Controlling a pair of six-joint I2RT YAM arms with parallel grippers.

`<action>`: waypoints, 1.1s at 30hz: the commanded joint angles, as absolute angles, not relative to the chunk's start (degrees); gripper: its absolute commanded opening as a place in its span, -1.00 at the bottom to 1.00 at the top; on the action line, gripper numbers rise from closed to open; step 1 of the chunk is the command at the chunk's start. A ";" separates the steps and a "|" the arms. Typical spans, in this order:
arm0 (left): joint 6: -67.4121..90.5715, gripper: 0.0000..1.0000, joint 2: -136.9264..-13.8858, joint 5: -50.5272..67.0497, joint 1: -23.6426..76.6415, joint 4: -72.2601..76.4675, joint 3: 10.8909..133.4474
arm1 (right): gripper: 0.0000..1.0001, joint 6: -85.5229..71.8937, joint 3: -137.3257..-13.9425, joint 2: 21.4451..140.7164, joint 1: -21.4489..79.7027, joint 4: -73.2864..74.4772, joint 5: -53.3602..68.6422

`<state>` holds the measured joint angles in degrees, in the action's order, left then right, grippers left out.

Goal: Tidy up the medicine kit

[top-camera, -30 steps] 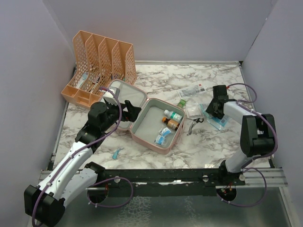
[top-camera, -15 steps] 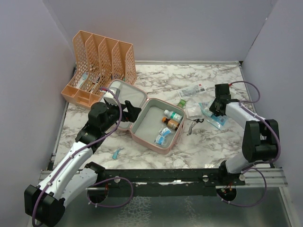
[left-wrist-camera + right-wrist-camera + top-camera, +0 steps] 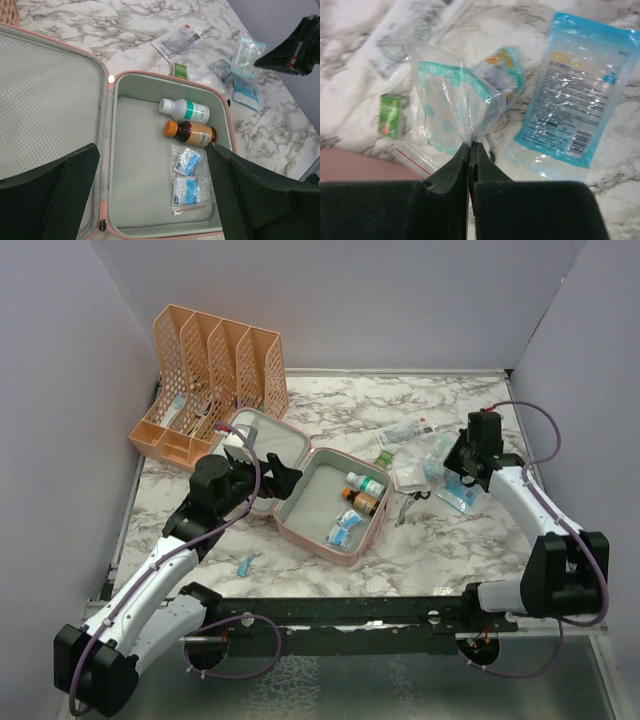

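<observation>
Raised the right gripper over the last second and snapped it tight on one corner of a clear pouch [image 3: 452, 107].
Mid-way through gathering loose supplies for the medicine kit [image 3: 318, 545], lying open mid-counter [image 3: 340, 400] with a white bottle [image 3: 184, 109], a brown bottle [image 3: 192, 132] and blue sachets [image 3: 189, 176] inside. Next, probably: lift clear, carry left over the pink rim, release above bare lining. Left gripper [image 3: 152, 150] spread wide above the kit, holding nothing. Print on the blue packet [image 3: 572, 95], green box [image 3: 391, 115] and bottle labels too small to read.
</observation>
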<state>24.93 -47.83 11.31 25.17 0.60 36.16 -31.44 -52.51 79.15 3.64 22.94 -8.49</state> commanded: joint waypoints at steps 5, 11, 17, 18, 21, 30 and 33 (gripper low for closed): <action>32.62 0.85 -52.67 20.70 25.33 6.83 37.85 | -0.98 -25.67 -49.22 67.01 3.56 17.79 19.94; 44.10 0.84 -57.81 25.70 25.61 15.03 37.80 | -0.98 -31.08 -44.97 62.15 7.57 12.44 31.30; 48.26 0.79 -63.70 23.93 27.79 15.72 39.25 | -0.98 -41.14 -41.08 61.28 20.77 5.31 27.54; 48.77 0.79 -64.73 23.85 28.14 15.67 39.43 | -0.98 -42.27 -40.69 61.82 22.77 4.37 26.57; 49.74 0.76 -66.26 23.41 29.42 15.65 39.44 | -0.98 -44.95 -40.15 63.75 27.54 1.95 24.15; 52.82 0.46 -68.36 21.03 30.14 15.59 37.19 | -0.98 -46.83 -42.23 70.27 33.37 -0.26 22.60; 52.82 0.27 -69.38 22.16 30.25 15.56 37.67 | -0.98 -47.03 -42.76 71.57 34.44 -0.26 22.08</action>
